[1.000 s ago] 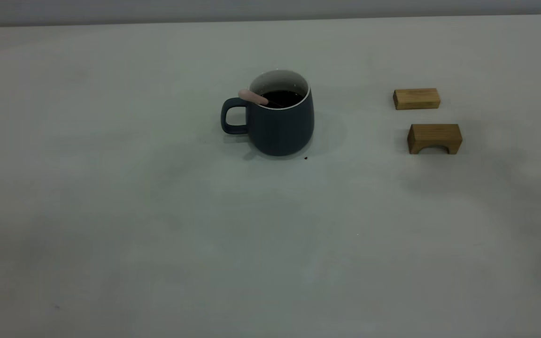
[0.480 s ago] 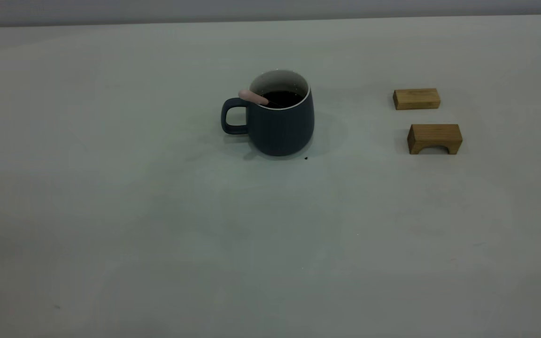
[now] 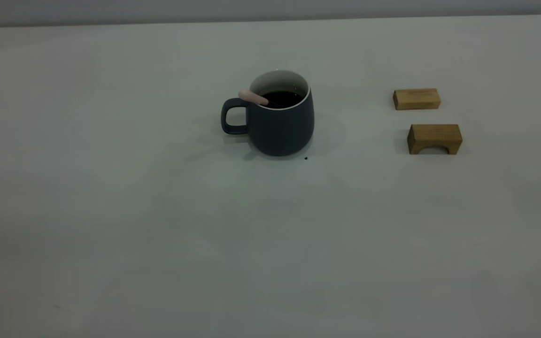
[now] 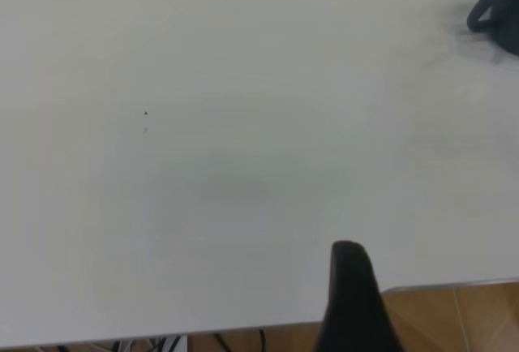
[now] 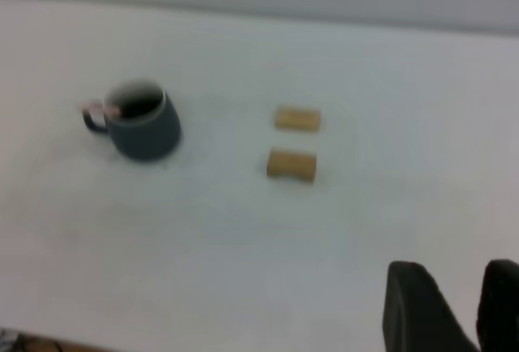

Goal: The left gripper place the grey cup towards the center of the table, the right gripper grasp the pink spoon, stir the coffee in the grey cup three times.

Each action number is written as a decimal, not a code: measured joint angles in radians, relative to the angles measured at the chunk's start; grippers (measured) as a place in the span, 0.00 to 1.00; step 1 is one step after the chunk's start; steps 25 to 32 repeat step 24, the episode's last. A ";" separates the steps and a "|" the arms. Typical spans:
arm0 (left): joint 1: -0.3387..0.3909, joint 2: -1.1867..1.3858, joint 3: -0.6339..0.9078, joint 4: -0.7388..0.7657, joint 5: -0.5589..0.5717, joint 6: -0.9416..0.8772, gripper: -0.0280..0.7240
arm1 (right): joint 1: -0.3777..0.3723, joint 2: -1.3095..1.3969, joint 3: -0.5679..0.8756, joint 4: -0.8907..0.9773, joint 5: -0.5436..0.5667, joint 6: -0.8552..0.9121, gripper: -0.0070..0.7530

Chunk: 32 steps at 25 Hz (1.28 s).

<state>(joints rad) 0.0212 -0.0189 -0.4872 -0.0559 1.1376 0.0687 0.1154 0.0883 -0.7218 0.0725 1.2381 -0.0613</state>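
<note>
The grey cup [image 3: 280, 126] stands upright near the middle of the table [image 3: 158, 225], its handle towards the left arm's side. Dark coffee [image 3: 283, 98] fills it. The pink spoon [image 3: 253, 96] leans in the cup, its pink handle sticking out over the rim above the cup's handle. Neither gripper shows in the exterior view. In the left wrist view one dark finger [image 4: 350, 287] hangs over the table's near edge, far from the cup [image 4: 504, 19]. My right gripper [image 5: 458, 275] hovers far from the cup [image 5: 144, 129], open and holding nothing.
Two tan wooden blocks lie to the right of the cup: a flat one [image 3: 416, 98] farther back and an arched one [image 3: 435, 138] nearer. A tiny dark speck [image 3: 305, 158] sits by the cup's base. A wooden floor [image 4: 454, 319] shows beyond the table edge.
The faint shadows on the table's right side have faded away. The cup, spoon and blocks have not moved.
</note>
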 joint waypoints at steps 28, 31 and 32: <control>0.000 0.000 0.000 0.000 0.001 0.000 0.79 | -0.030 -0.069 0.232 -0.009 -0.072 -0.002 0.32; 0.000 0.000 0.000 0.000 0.001 0.000 0.79 | -0.030 -0.069 0.232 -0.009 -0.072 -0.002 0.32; 0.000 0.000 0.000 0.000 0.001 0.000 0.79 | -0.030 -0.069 0.232 -0.009 -0.072 -0.002 0.32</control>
